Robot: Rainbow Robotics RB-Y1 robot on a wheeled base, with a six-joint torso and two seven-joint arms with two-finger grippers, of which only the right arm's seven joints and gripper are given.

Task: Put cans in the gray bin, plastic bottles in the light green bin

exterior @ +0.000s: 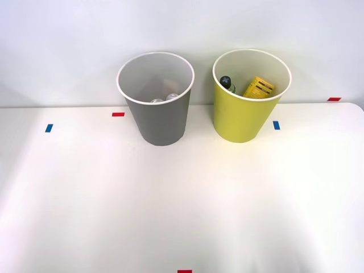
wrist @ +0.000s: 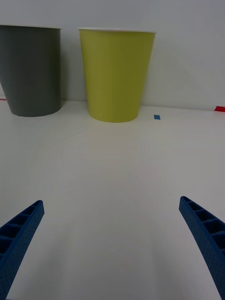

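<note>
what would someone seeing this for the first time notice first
Two matching wastebaskets stand side by side at the far edge of the white table: the gray bin on the left and the light green bin on the right. Silver can tops peek up from the bottom of the gray one, while a dark-capped clear bottle and a yellow ribbed item lean inside the green one. In the wrist view, the right gripper is wide open over bare table.

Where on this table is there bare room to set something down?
The wide white tabletop in front of the round gray plastic bin and the round yellow-green plastic bin is bare, as are the stretches beside them. The narrow gap between the bins is tight. The open blue pincer hovers over bare table.
</note>
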